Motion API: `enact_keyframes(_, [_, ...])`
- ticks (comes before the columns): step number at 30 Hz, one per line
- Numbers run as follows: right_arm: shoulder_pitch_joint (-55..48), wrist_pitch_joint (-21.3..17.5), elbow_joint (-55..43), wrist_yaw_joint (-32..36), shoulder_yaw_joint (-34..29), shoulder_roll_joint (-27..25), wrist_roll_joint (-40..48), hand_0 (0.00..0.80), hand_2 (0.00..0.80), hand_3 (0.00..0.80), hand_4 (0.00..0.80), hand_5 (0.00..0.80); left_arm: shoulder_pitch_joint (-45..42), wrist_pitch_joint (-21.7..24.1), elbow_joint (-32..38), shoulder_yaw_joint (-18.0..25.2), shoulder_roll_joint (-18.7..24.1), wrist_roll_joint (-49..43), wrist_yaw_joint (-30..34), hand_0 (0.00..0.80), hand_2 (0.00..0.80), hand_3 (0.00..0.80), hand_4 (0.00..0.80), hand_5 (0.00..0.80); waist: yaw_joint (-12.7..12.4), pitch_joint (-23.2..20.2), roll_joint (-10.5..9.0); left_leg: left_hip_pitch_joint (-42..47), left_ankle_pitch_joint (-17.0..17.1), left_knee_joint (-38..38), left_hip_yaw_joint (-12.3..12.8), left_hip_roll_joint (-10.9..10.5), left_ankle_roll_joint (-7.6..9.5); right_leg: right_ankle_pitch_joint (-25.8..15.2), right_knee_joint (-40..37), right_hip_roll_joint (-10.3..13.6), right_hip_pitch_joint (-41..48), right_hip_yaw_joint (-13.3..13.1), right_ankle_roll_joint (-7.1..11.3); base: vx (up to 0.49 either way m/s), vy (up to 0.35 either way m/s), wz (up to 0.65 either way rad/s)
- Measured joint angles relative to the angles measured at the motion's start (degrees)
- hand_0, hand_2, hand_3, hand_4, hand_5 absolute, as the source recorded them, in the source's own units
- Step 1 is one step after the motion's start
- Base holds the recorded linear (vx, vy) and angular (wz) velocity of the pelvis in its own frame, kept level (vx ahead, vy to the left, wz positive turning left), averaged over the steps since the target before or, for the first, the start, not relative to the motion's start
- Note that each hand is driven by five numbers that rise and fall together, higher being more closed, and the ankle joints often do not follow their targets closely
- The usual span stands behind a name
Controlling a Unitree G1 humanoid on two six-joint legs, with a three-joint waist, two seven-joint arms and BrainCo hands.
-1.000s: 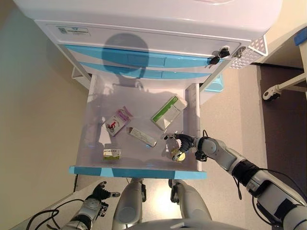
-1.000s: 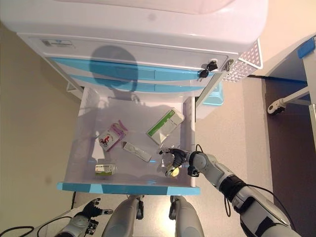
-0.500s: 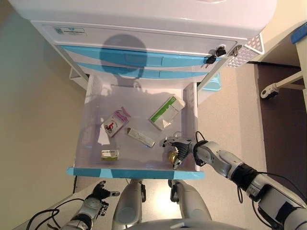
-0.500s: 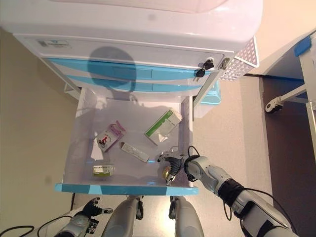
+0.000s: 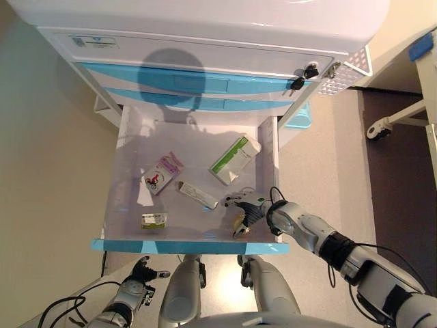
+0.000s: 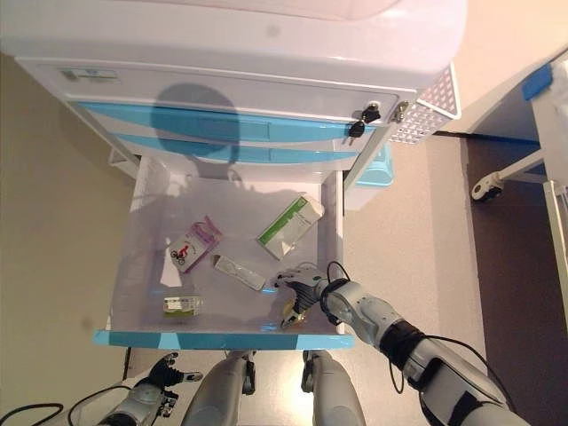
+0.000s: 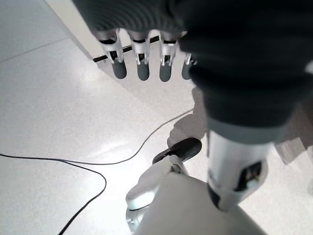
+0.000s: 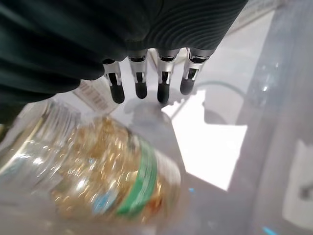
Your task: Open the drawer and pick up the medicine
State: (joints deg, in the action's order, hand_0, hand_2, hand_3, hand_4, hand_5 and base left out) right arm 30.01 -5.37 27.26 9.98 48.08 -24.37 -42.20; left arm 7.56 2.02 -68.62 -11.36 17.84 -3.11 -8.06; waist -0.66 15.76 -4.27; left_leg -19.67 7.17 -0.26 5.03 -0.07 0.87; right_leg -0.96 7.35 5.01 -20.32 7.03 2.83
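You're looking at a clinic or hospital room: a white medical cart (image 5: 205, 27) with blue-fronted drawers (image 5: 198, 82) and keys (image 5: 304, 75) in its lock stands on a pale glossy floor (image 5: 54, 157), its open drawer (image 5: 136, 137) holds medicine boxes (image 5: 235, 158) and a pill bottle (image 8: 107, 181), and a wheeled frame (image 5: 392, 119) stands to your right

We see our left hand (image 7: 146, 58) from close up, its dark-tipped fingers (image 7: 143, 68) hanging straight in a row, holding nothing and touching nothing. Beneath them lies glossy pale floor (image 7: 44, 117), and a beige wall (image 7: 85, 29) with a dark strip along its base runs past the fingertips.
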Motion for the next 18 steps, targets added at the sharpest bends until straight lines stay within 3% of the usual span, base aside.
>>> enact_keyframes(13, [3.48,0.11,2.2,-4.33,3.87,1.49,-6.71,0.0,0.0,0.0,0.0,0.0,0.33,-0.01,-0.03,-0.95,-0.55,0.63,-1.25,0.0,0.0,0.0,0.0,0.0,-0.24,0.07,0.11,-0.47,0.1,-0.04,-0.45,-0.04,-0.12,0.03,0.09,0.03,-0.37,0.06,-0.03,0.0,0.0,0.0])
enact_keyframes(18, [3.41,0.0,3.5,-9.59,4.4,1.77,-9.38,0.0,0.0,0.0,0.0,0.0,0.6,0.21,-0.04,-1.27,-1.21,0.65,-2.8,0.0,0.0,0.0,0.0,0.0,-0.28,0.26,0.43,-1.04,0.22,-0.03,-0.51,-0.16,0.01,0.04,0.21,0.15,-0.91,0.08,-0.01,0.0,0.0,0.0])
